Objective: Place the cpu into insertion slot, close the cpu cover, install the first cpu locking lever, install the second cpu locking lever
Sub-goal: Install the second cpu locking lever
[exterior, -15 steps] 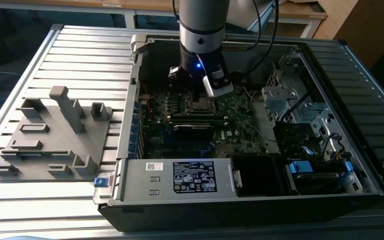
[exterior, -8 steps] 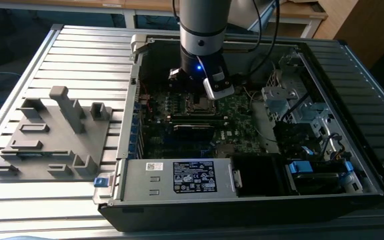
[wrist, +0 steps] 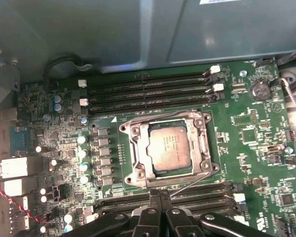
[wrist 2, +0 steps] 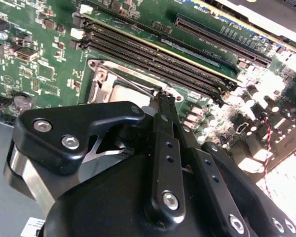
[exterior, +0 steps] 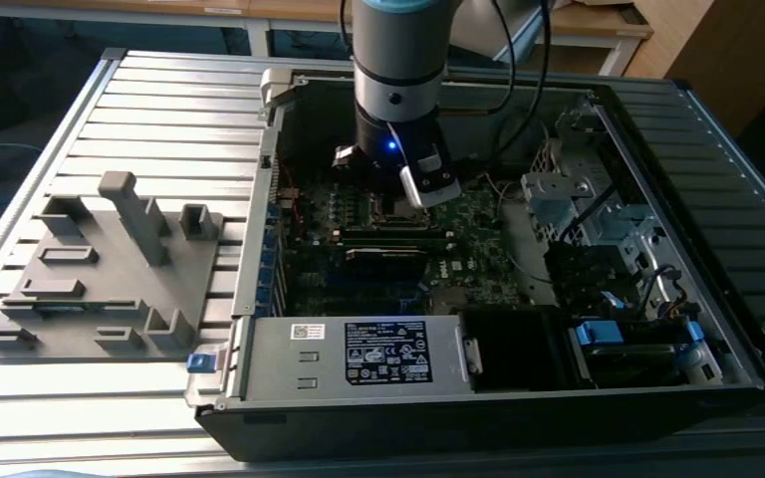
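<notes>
In the first wrist view the cpu (wrist: pixel 170 148) lies flat in the insertion slot (wrist: pixel 129 176) on the green motherboard. The silvery cpu cover (wrist: pixel 203 143) lies down around it. A thin wire locking lever (wrist: pixel 190 183) slants from the slot's corner to my fingertips. My gripper (wrist: pixel 161 196) has its fingers together on that lever's end, beside the slot. The second wrist view shows the gripper (wrist 2: pixel 163 97) at the slot's (wrist 2: pixel 119 90) edge. In the exterior view the gripper (exterior: pixel 416 194) hangs low inside the computer case, over the slot (exterior: pixel 389 207).
Long black memory slots (wrist: pixel 148 91) run on both sides of the socket. Case walls (exterior: pixel 270 179) and a drive cage (exterior: pixel 562 194) ring the board, with the power supply (exterior: pixel 356 354) in front. A grey fixture (exterior: pixel 104 269) stands on the slatted table at the exterior view's left.
</notes>
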`<act>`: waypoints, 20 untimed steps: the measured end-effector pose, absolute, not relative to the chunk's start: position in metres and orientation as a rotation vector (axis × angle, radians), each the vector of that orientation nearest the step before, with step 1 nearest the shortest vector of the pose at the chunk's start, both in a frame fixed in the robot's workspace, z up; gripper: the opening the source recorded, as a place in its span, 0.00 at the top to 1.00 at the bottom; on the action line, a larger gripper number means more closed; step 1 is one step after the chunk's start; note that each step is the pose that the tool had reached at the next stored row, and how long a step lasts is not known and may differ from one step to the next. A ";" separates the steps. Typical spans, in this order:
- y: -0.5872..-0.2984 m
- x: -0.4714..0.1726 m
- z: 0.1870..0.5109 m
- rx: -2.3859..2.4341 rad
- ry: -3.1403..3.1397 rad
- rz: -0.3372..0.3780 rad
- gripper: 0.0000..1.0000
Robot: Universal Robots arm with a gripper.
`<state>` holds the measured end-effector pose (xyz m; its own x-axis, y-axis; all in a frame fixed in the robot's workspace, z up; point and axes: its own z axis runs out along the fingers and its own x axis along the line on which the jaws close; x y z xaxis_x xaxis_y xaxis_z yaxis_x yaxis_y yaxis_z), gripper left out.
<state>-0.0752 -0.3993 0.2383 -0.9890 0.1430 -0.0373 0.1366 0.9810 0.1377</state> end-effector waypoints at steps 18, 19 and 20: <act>-0.399 -0.075 0.232 0.218 3.080 0.209 0.90; -0.399 -0.075 0.232 0.218 3.080 0.209 0.90; -0.399 -0.075 0.232 0.218 3.080 0.209 0.90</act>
